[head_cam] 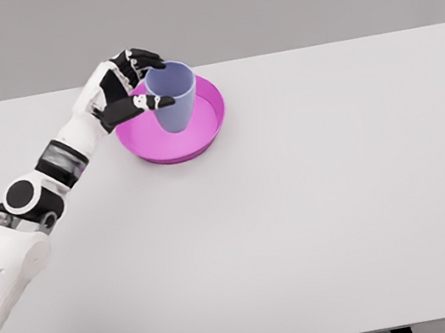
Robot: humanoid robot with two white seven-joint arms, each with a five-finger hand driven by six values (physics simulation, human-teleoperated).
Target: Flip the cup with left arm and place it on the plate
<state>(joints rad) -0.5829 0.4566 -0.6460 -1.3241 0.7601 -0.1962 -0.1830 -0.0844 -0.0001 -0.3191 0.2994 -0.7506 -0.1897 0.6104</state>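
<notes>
The left robot hand (129,86) grips the cup (172,96) upright just above the plate (212,125); it should lower it, then let go gently.

Blue-grey cup (172,96), magenta plate (200,136)

We can read no text, label, brand, number or sign on anything in this view.
</notes>
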